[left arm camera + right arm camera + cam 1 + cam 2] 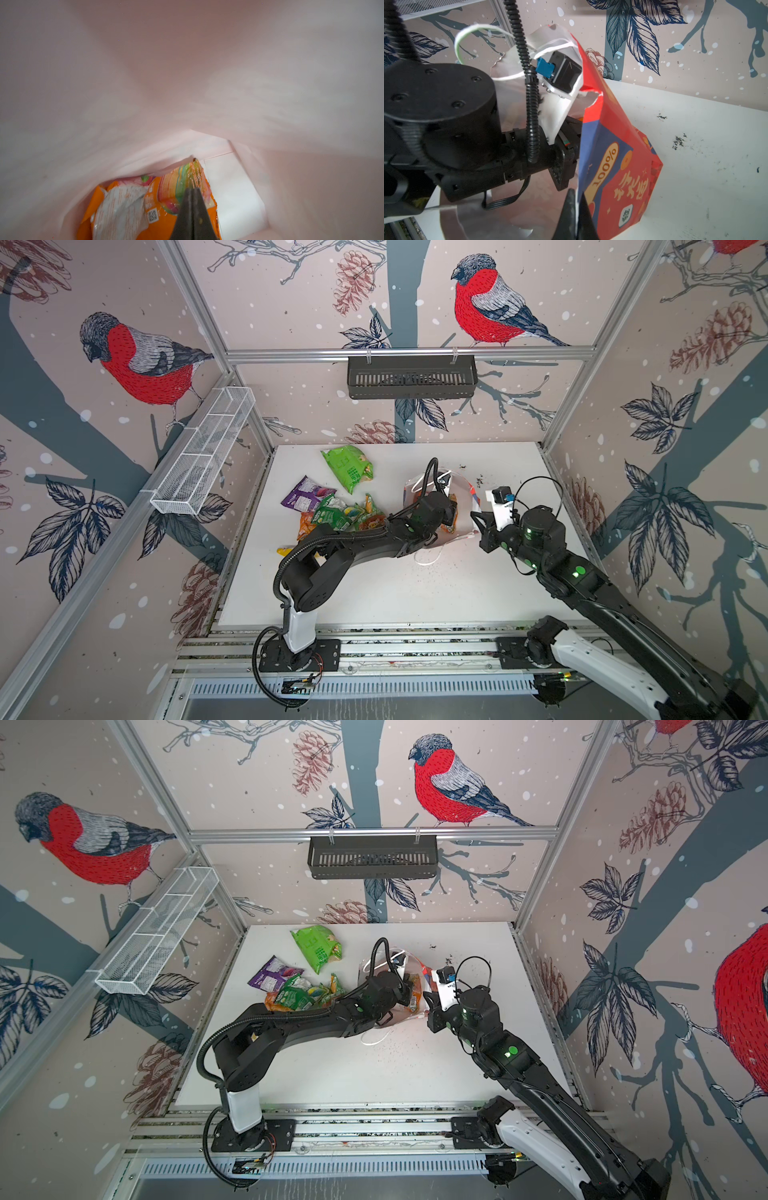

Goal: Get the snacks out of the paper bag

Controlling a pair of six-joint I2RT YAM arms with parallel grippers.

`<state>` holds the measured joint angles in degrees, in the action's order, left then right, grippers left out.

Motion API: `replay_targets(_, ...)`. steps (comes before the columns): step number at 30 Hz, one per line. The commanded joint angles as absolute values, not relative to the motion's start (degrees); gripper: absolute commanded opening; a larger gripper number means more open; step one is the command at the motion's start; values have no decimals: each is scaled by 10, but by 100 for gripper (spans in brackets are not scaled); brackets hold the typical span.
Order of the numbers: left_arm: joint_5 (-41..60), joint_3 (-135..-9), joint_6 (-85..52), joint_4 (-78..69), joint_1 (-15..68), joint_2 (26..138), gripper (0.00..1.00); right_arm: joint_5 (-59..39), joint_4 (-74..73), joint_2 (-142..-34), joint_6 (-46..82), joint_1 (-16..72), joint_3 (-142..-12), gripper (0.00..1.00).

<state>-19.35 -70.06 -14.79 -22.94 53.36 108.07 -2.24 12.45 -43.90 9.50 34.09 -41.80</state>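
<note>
The red paper bag stands tilted at the table's middle back, its white inside showing in both top views. My right gripper is shut on the bag's rim from the right. My left gripper reaches deep inside the bag and is shut above an orange snack packet. Out on the table lie a bright green packet, a purple one, a heap of green and orange ones and a yellow one.
A white mesh shelf hangs on the left wall and a black slotted basket on the back wall. A white cord handle of the bag trails onto the white table. Dark crumbs dot the back right.
</note>
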Motion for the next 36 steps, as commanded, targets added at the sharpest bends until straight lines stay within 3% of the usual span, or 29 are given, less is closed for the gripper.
replay_targets(1, -195, -693, -143, -241, 532, 1060, 0, 0, 111, -437, 99, 342, -419, 0)
replay_targets(29, -156, -672, -144, -194, 512, 931, 1, 118, 121, -424, 88, 379, -417, 0)
replay_targets(33, -119, -685, -147, -157, 512, 899, 48, 121, 122, -423, 86, 382, -418, 0)
replay_targets(36, -76, -689, -143, -135, 512, 860, 66, 121, 124, -421, 87, 384, -418, 0)
